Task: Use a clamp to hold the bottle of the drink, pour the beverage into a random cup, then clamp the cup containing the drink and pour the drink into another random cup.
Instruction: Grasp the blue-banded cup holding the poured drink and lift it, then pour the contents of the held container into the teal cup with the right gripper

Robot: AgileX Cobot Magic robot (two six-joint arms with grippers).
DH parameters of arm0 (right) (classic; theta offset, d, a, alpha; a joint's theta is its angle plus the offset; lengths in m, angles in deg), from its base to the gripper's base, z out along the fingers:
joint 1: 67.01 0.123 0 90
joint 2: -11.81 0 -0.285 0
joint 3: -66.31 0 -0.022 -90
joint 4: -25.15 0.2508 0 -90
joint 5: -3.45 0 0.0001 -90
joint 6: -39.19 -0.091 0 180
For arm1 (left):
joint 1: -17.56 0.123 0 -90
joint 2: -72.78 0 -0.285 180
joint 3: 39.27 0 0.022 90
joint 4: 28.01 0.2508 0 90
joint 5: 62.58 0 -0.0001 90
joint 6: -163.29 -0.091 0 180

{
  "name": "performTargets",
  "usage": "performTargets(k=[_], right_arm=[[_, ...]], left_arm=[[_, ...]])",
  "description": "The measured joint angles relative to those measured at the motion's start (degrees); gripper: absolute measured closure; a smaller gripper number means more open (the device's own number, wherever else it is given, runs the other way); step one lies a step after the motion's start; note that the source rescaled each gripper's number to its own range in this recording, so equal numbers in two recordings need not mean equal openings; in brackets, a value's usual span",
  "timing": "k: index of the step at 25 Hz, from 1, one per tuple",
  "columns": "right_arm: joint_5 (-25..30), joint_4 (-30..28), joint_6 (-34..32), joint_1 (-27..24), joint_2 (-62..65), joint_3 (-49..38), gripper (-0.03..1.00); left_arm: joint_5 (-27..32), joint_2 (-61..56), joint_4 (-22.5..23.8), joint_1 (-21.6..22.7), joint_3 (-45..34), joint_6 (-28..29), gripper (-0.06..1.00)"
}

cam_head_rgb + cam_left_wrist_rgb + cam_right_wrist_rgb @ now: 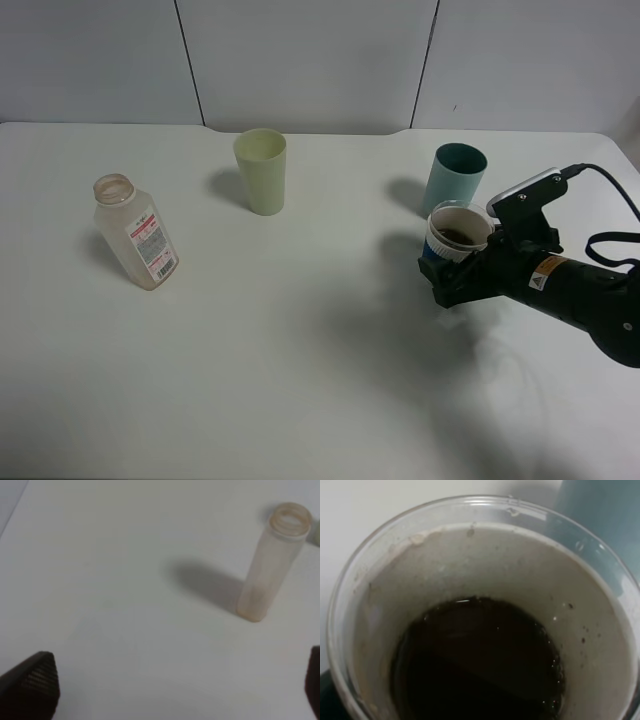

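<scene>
The empty clear bottle (135,232) with a red-and-white label stands uncapped at the left; it also shows in the left wrist view (272,562). A pale green cup (261,170) stands at the back middle. A teal cup (455,178) stands at the back right. My right gripper (447,270) is shut on a white cup (456,235) holding dark drink (480,660), just in front of the teal cup (600,515). My left gripper (175,690) is open and empty, away from the bottle; it is out of the exterior view.
The white table (300,350) has a back edge against grey wall panels (300,60). The right arm's black body and cable (600,250) lie along the right edge.
</scene>
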Motion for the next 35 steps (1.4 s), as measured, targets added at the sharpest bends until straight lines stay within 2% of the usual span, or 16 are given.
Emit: performTargets(k=[1, 2, 3, 4, 14, 22, 23, 24, 29, 35], right_arm=[[0.00, -0.04, 0.00, 0.00, 0.00, 0.00, 0.50], [0.00, -0.16, -0.08, 0.00, 0.00, 0.00, 0.79], [-0.05, -0.25, -0.17, 0.00, 0.00, 0.00, 0.97], [0.09, -0.30, -0.17, 0.00, 0.00, 0.00, 0.94], [0.40, -0.30, -0.42, 0.00, 0.00, 0.05, 0.94], [2.24, -0.13, -4.66, 0.00, 1.40, 0.05, 0.94], [4.92, -0.18, -5.56, 0.00, 3.10, 0.05, 0.94], [4.92, -0.18, -5.56, 0.00, 3.10, 0.05, 0.94], [12.56, 0.11, -6.27, 0.00, 10.02, -0.04, 0.94], [22.76, 3.97, -6.27, 0.00, 22.02, -0.18, 0.94]], left_arm=[[0.00, 0.00, 0.00, 0.00, 0.00, 0.00, -0.06], [0.00, 0.00, 0.00, 0.00, 0.00, 0.00, -0.06], [0.00, 0.00, 0.00, 0.00, 0.00, 0.00, -0.06], [0.00, 0.00, 0.00, 0.00, 0.00, 0.00, -0.06], [0.00, 0.00, 0.00, 0.00, 0.00, 0.00, -0.06], [0.00, 0.00, 0.00, 0.00, 0.00, 0.00, -0.06], [0.00, 0.00, 0.00, 0.00, 0.00, 0.00, -0.06], [0.00, 0.00, 0.00, 0.00, 0.00, 0.00, -0.06], [0.00, 0.00, 0.00, 0.00, 0.00, 0.00, -0.06], [0.00, 0.00, 0.00, 0.00, 0.00, 0.00, -0.06]])
